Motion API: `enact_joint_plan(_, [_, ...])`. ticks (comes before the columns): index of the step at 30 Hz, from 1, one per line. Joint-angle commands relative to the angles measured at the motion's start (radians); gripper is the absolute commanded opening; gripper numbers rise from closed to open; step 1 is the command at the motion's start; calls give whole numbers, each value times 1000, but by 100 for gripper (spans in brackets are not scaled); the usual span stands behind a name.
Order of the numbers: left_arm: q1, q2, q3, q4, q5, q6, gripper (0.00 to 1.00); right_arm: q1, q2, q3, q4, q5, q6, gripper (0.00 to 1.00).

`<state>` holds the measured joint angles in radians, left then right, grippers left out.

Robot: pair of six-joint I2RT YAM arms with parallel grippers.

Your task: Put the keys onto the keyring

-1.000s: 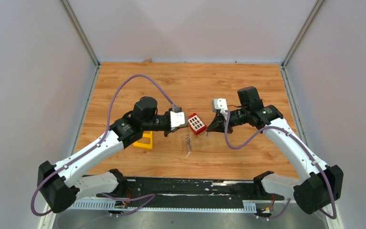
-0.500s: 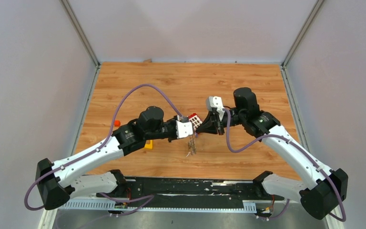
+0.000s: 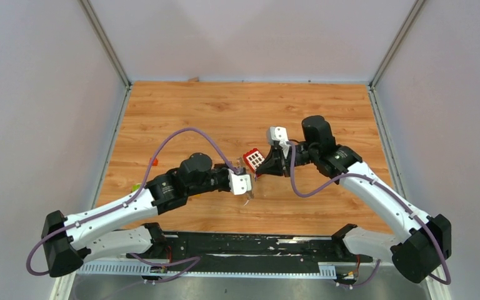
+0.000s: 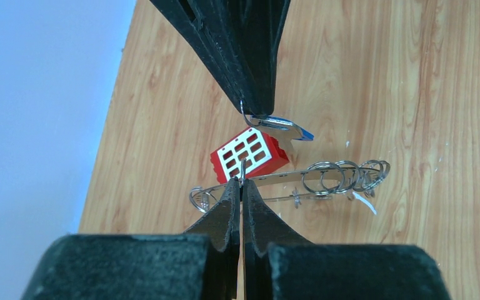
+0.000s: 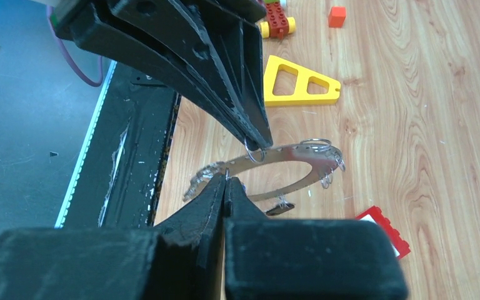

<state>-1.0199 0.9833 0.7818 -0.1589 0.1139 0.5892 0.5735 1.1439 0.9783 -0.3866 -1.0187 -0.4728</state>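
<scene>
The keyring (image 4: pixel 281 176) is thin bright metal; the key (image 4: pixel 278 121) has a silvery blade; the red block (image 4: pixel 250 153) is glossy plastic; the table (image 4: pixel 381 75) is smooth wood.

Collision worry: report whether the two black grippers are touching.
Apart: the left wrist view shows wooden table and the red white-squared block between the left gripper and right gripper.

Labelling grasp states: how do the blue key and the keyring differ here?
The blue key is small, held at the tip of the right gripper; the keyring is a far larger flat band carrying several split rings, held by one of them in the left gripper. Both are silvery metal, each in shut jaws.
</scene>
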Motion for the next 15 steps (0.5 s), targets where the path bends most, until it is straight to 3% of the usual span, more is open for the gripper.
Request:
enact_joint_plan(1, [-11, -56, -37, 109, 24, 101, 0, 4, 5, -7, 0, 6, -59, 0])
enact_joint_plan(7, [-21, -90, -113, 127, 91, 214, 0, 44, -13, -16, -33, 86, -159, 0])
enact_joint_plan(15, [-35, -97, -152, 205, 18, 259, 0, 78, 55, -24, -22, 56, -136, 0])
